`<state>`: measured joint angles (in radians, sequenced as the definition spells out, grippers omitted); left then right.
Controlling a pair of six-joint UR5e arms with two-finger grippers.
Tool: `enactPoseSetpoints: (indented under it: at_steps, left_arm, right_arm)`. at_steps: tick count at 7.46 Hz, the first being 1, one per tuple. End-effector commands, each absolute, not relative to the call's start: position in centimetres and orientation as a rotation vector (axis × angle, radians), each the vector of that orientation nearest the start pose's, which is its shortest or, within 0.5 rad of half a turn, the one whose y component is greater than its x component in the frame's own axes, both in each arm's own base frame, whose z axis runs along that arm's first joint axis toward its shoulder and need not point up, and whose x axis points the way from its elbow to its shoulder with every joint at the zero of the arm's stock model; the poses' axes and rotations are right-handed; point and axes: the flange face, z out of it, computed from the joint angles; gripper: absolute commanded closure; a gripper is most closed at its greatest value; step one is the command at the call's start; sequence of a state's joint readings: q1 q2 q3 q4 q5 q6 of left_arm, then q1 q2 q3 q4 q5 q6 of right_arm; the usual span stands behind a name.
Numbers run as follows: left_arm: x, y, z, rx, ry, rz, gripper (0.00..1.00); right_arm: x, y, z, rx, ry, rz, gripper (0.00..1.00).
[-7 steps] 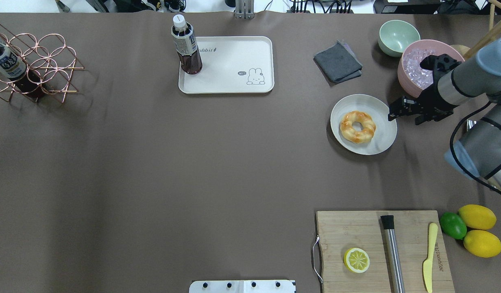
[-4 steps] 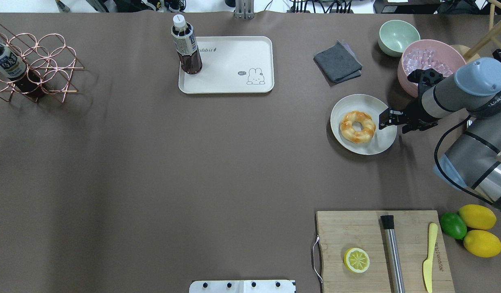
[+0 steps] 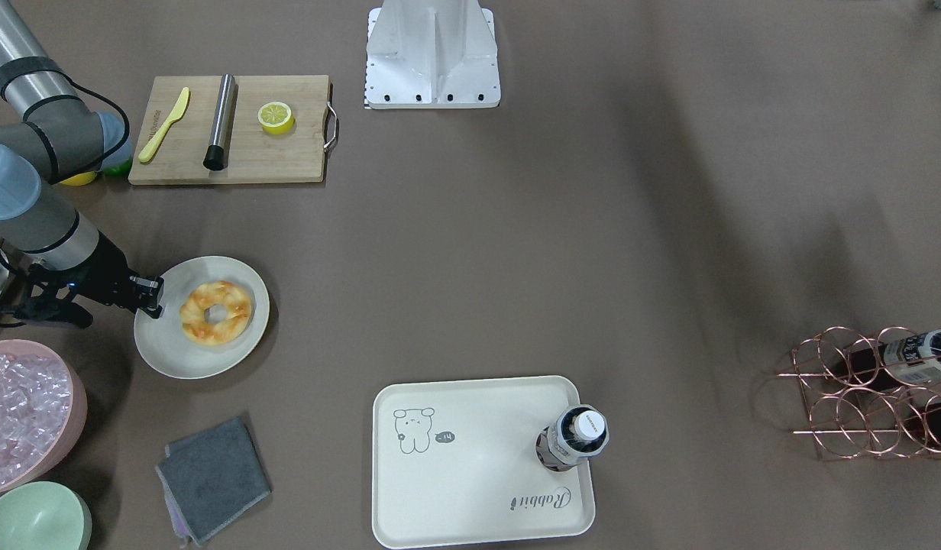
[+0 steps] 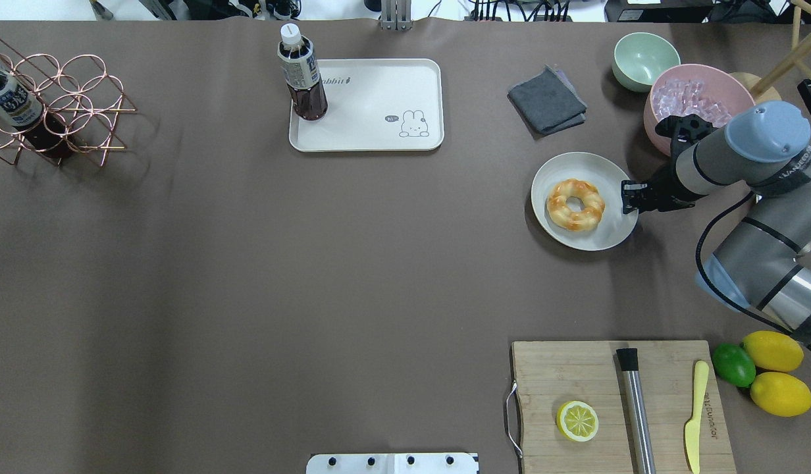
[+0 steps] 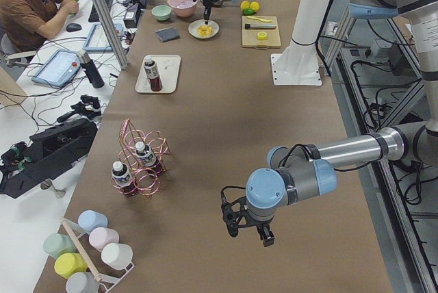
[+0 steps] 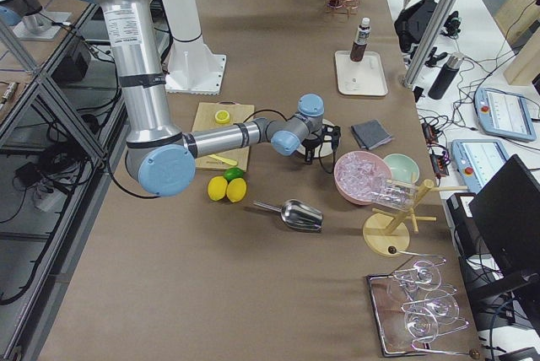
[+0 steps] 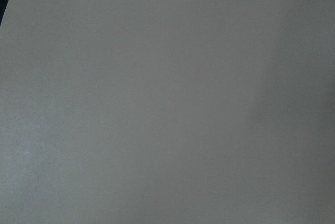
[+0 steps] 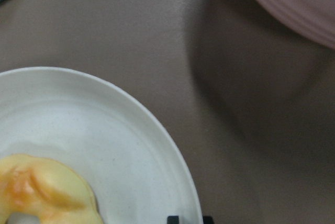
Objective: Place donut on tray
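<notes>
From the left we count one tray (image 4: 372,99) with one bottle (image 4: 301,72) upright at its left end. Well apart to the right, one donut (image 4: 575,204) lies on one round plate (image 4: 613,224), with one green bowl (image 4: 644,59) and one pink bowl (image 4: 649,124) beyond. The right gripper (image 4: 626,197) sits at the plate's right rim, tips narrowly apart; whether they pinch it we cannot tell. The left gripper (image 5: 250,228) hangs over the brown table (image 4: 247,296), its spread unclear. One operator (image 5: 31,5) sits at a desk.

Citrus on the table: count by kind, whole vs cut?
Whole lemons: 2
Lime: 1
Lemon half: 1
Total: 4
</notes>
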<state>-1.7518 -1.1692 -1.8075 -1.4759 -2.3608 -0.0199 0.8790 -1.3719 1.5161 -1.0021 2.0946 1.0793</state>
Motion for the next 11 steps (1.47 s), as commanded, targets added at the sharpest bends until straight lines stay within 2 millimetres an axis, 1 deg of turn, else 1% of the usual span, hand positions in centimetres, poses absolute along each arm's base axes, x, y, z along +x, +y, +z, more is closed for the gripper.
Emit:
enactPoseSetpoints:
  at_steps: [1, 2, 3, 4, 5, 6, 7, 8, 9, 10, 11]
  left_arm:
    - [-11.5, -28.2, 71.2, -0.182, 0.805, -0.292, 0.02]
    - [-11.5, -28.1, 71.2, -0.184, 0.805, -0.292, 0.02]
    - [-11.5, -28.1, 71.2, -0.184, 0.805, -0.292, 0.02]
    - [-11.5, -28.2, 71.3, -0.182, 0.805, -0.292, 0.02]
    - [-11.5, -28.1, 71.4, -0.185, 0.806, -0.293, 0.02]
    - [-11.5, -28.2, 71.3, -0.182, 0.805, -0.292, 0.02]
    - [-11.5, -28.2, 71.2, -0.181, 0.807, -0.291, 0.02]
    - [-11.5, -28.2, 71.2, -0.179, 0.805, -0.291, 0.02]
    - [-11.5, -28.3, 71.2, -0.178, 0.805, -0.290, 0.02]
    - [-11.5, -28.3, 71.2, -0.178, 0.805, -0.290, 0.02]
    - [-11.5, -28.3, 71.1, -0.176, 0.805, -0.289, 0.02]
  right_arm:
    - [-33.5, -53.0, 49.3, 0.063, -0.879, 0.175, 1.00]
    - [-35.0, -54.5, 44.6, 0.031, -0.934, 0.264, 1.00]
    - [-38.2, -55.3, 39.2, -0.007, -0.996, 0.321, 1.00]
    - [-39.9, -55.9, 35.4, -0.021, -1.020, 0.349, 1.00]
    - [-40.8, -56.9, 33.6, -0.037, -1.026, 0.396, 1.00]
    - [-44.6, -59.2, 29.6, -0.071, -1.041, 0.466, 1.00]
    - [-48.9, -61.7, 26.7, -0.065, -1.013, 0.561, 1.00]
    - [-50.5, -63.3, 25.5, -0.080, -0.999, 0.593, 1.00]
    - [-51.3, -64.0, 25.2, -0.103, -0.987, 0.628, 1.00]
    - [-53.0, -65.7, 23.3, -0.140, -0.971, 0.706, 1.00]
    - [-55.0, -66.2, 21.7, -0.146, -0.956, 0.767, 1.00]
